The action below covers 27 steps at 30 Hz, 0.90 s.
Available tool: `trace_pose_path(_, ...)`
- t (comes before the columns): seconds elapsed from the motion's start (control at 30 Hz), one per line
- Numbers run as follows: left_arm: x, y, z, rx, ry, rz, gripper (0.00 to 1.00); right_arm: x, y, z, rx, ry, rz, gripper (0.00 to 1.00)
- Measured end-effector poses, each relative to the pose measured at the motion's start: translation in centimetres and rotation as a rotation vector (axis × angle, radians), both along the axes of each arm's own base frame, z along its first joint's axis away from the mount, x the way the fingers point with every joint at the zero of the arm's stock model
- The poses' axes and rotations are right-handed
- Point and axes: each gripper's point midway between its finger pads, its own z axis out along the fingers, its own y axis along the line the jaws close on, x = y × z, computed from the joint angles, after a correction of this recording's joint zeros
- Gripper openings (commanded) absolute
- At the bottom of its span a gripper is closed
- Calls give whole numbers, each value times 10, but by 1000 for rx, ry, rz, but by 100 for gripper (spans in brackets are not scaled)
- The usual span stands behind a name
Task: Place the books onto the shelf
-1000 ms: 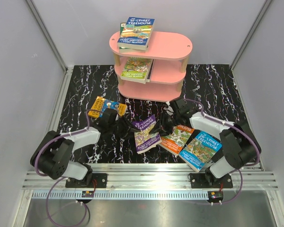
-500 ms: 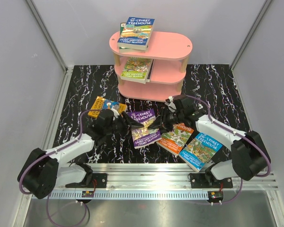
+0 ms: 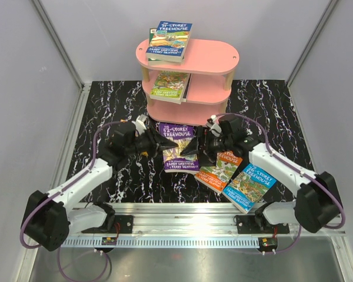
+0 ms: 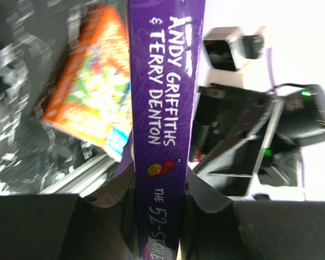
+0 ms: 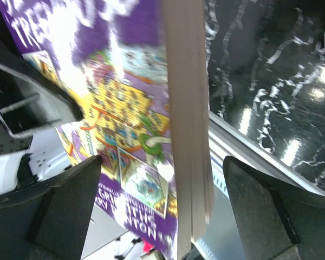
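Purple book was pinched by its spine in the left gripper. The right gripper had its fingers wide apart around the pages. Best to close that one on the book, then let go with the left.

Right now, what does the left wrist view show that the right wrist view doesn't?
Left wrist only: the spine of the purple book with the authors' names, pinched in the left claw. It also shows an orange book lying on the table, and the right arm beyond. Right wrist only: the book's cartoon front cover and page edges, standing between the wide-open fingers of the right claw, with gaps on both sides. Both: the same purple book and the black marbled table.
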Motion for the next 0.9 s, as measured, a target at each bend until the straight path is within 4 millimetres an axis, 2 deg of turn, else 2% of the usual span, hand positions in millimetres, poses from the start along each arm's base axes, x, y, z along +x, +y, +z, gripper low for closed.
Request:
trace_pose_path(0.1, 3, -1, 33, -44, -73, -55, 0, -1, -1, 25, 41, -75, 4, 100)
trace_pose_path(0.2, 0, -5, 54, -91, -105, -112, 0, -3, -2, 45, 72, -128, 10, 100)
trace_pose_path(0.4, -7, -9, 82, -190, -97, -198, 0, -6, 2, 72, 144, -162, 33, 100)
trace_pose_path(0.67, -20, -2, 130, -344, -147, -254, 0, -7, 9, 124, 294, -221, 31, 97)
trace_pose_path(0.77, -32, 2, 139, -354, -168, -284, 0, -9, 9, 135, 316, -244, 29, 91)
trace_pose_path(0.9, -43, 5, 146, -361, -190, -314, 0, -15, 6, 148, 353, -271, 26, 66)
